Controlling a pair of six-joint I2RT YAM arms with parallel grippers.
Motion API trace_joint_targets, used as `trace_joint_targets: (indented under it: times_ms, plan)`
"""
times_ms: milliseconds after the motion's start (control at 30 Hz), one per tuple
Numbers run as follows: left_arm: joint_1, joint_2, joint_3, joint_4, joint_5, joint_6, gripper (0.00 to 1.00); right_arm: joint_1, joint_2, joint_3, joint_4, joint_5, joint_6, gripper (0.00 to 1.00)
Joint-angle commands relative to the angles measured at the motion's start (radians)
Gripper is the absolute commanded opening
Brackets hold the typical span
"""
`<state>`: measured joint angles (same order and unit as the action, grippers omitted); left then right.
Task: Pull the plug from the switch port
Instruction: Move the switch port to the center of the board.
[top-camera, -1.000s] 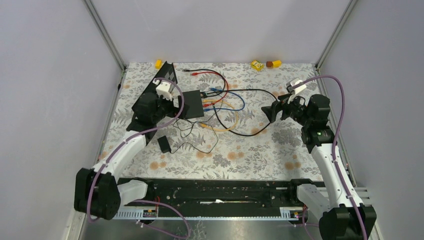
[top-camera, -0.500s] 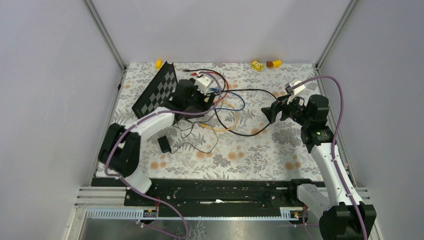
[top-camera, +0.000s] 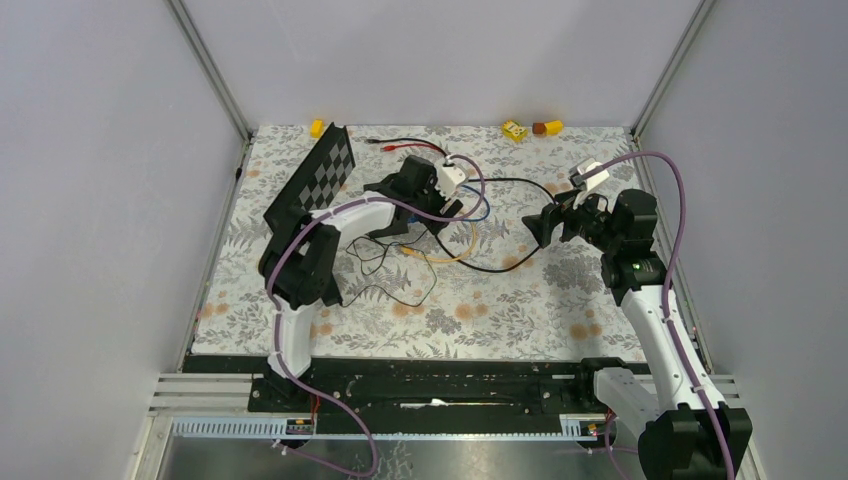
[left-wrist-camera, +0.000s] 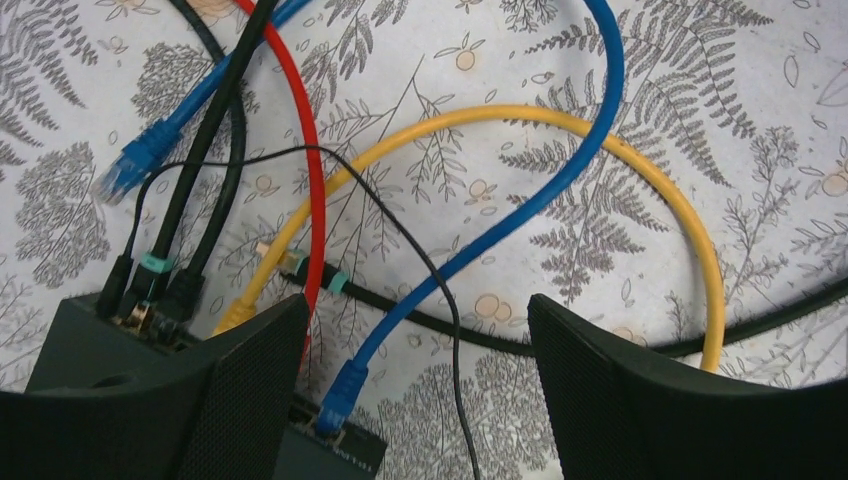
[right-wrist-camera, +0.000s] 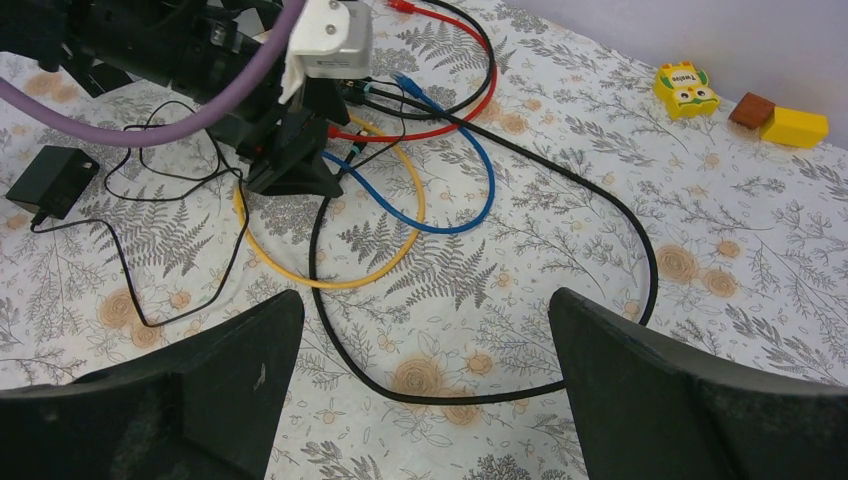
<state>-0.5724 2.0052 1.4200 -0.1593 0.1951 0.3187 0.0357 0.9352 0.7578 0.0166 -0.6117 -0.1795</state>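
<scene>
The black switch (left-wrist-camera: 85, 345) lies at the lower left of the left wrist view, and my left arm hides most of it in the top view. A blue plug (left-wrist-camera: 335, 395) sits in a port on its edge. A yellow plug (left-wrist-camera: 235, 315) and black plugs (left-wrist-camera: 150, 290) sit in ports further left. My left gripper (left-wrist-camera: 415, 310) is open and hovers over the blue plug and cables, holding nothing. It also shows in the top view (top-camera: 442, 205). My right gripper (top-camera: 535, 225) is open and empty, well right of the cables, above a black cable loop (right-wrist-camera: 500, 395).
A chequered board (top-camera: 315, 180) leans at the back left. A small black adapter (right-wrist-camera: 52, 178) with a thin wire lies near the front. Red (left-wrist-camera: 310, 150), yellow (left-wrist-camera: 620, 150) and blue (left-wrist-camera: 560, 170) cables tangle right of the switch. Small yellow blocks (top-camera: 515, 130) sit at the back wall.
My left arm has swung right, from over the chequered board across the switch to above the cables at its port edge. My right arm has not moved.
</scene>
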Motion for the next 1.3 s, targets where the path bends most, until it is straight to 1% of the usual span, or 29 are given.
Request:
trace_joint_targets:
  times_ms: [0, 100, 200, 333, 433, 500, 633, 700, 767, 900, 1033, 1067, 1267]
  plan:
    - [-0.012, 0.05, 0.095, -0.009, 0.022, 0.018, 0.82, -0.001, 0.004, 0.0, 0.042, -0.012, -0.014, 1.0]
    - [-0.019, 0.088, 0.125, -0.008, 0.019, 0.023, 0.8, -0.002, 0.002, 0.0, 0.042, -0.015, -0.016, 1.0]
    - [-0.024, 0.124, 0.162, -0.01, 0.015, 0.028, 0.76, -0.002, 0.0, -0.001, 0.043, -0.016, -0.016, 1.0]
    - [-0.03, 0.159, 0.2, -0.028, 0.026, 0.035, 0.64, -0.002, -0.003, -0.003, 0.042, -0.015, -0.017, 1.0]
    - [-0.035, 0.177, 0.213, -0.038, 0.038, 0.042, 0.58, -0.002, -0.003, -0.003, 0.042, -0.015, -0.017, 1.0]
    - [-0.038, 0.188, 0.227, -0.052, 0.038, 0.05, 0.52, -0.001, -0.003, -0.005, 0.042, -0.014, -0.018, 1.0]
    - [-0.045, 0.201, 0.244, -0.08, 0.062, 0.057, 0.33, -0.002, -0.009, -0.008, 0.043, -0.013, -0.02, 0.99]
    - [-0.051, 0.193, 0.234, -0.081, 0.072, 0.063, 0.25, -0.002, -0.011, -0.009, 0.044, -0.013, -0.02, 1.0]
    - [-0.058, 0.176, 0.214, -0.081, 0.078, 0.069, 0.2, -0.003, -0.008, -0.009, 0.045, -0.013, -0.021, 1.0]
    - [-0.077, 0.11, 0.13, -0.073, 0.109, 0.09, 0.13, -0.002, -0.003, -0.008, 0.045, -0.02, -0.02, 1.0]
    - [-0.102, 0.041, 0.025, -0.047, 0.116, 0.108, 0.01, -0.003, 0.001, -0.009, 0.045, -0.021, -0.02, 1.0]
    - [-0.11, 0.025, 0.002, -0.043, 0.118, 0.112, 0.0, -0.002, 0.002, -0.01, 0.045, -0.022, -0.02, 0.99]
    - [-0.176, -0.06, -0.134, -0.03, 0.137, 0.126, 0.0, -0.003, 0.004, -0.011, 0.045, -0.021, -0.023, 1.0]
